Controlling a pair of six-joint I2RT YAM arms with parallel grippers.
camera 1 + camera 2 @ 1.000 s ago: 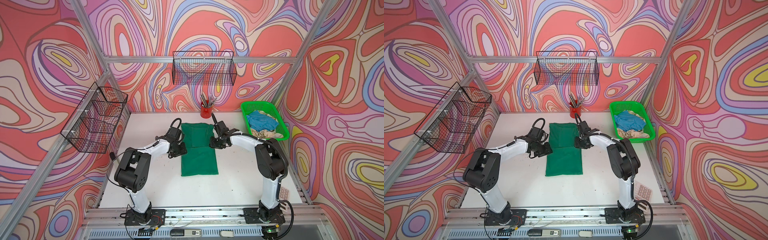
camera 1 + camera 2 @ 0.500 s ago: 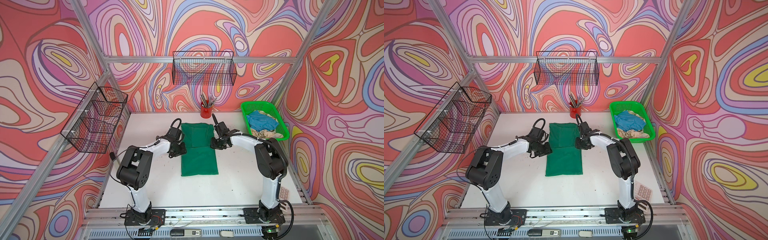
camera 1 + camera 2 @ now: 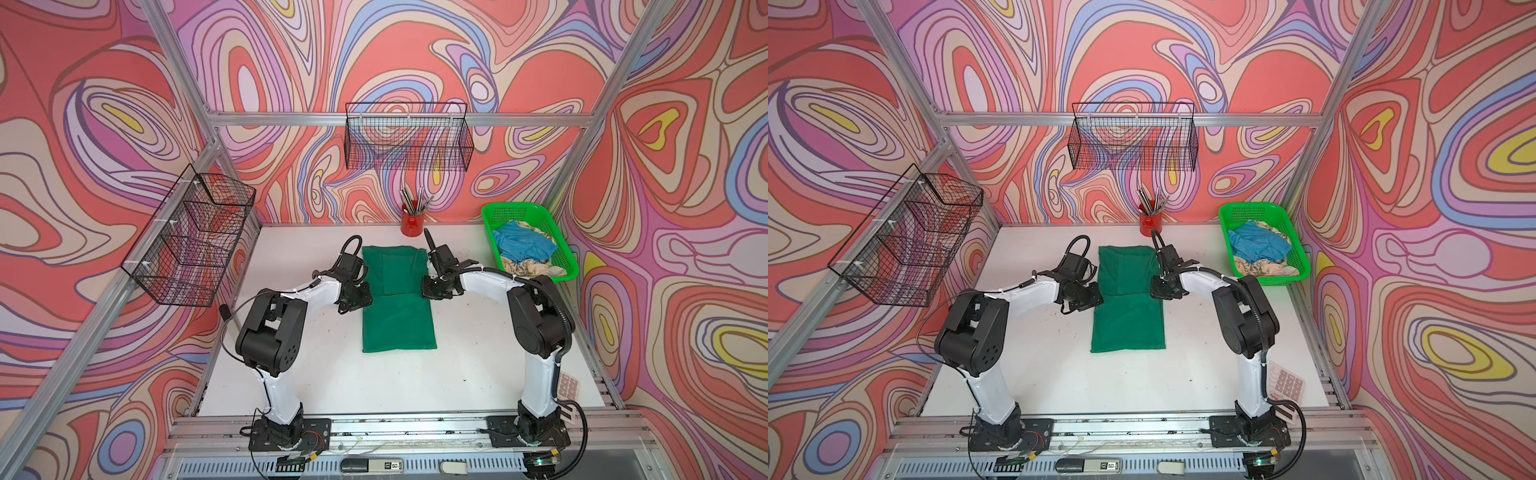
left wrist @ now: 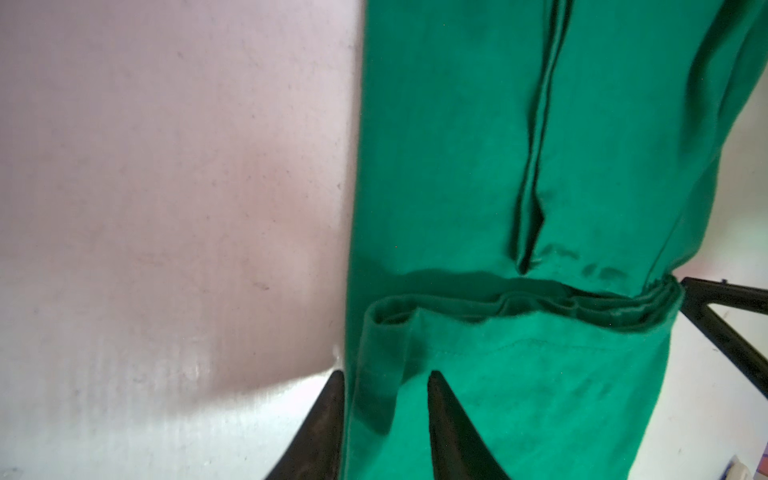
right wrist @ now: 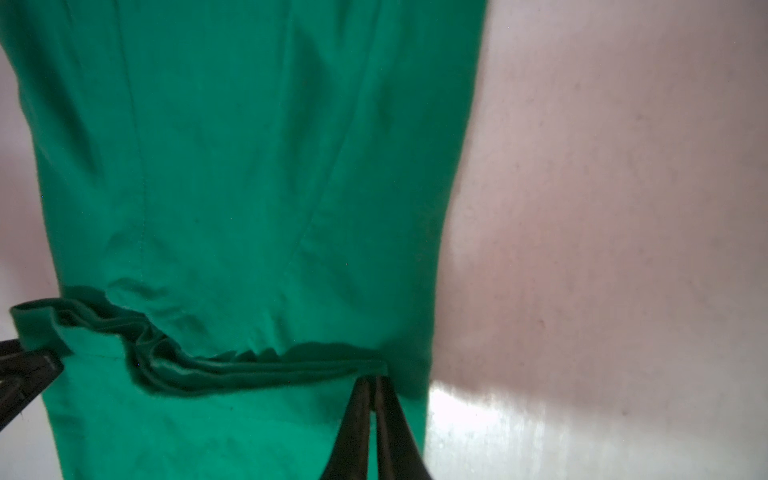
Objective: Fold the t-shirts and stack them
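At green tee (image 3: 399,324) fold | left pincer (image 4: 386,374) apart astride edge | right pincer (image 5: 374,380) together

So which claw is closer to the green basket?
Right. The right claw is at the edge of the green shirt nearest the green basket; the left claw is at its opposite edge, farther off.

right hand (image 5: 375,379): closed on dark green tee (image 5: 249,166) | left hand (image 4: 386,374): narrowed

— Both alike?
— Yes. Left arm (image 3: 307,291) and right arm (image 3: 486,276): white shells, black joint housings, black base plates (image 3: 291,432).
— Cables?
— Black, looping along each; a ribbed hose (image 3: 561,316) on the right. The left pincer (image 4: 386,374) has black, tapered fingers (image 4: 453,424).
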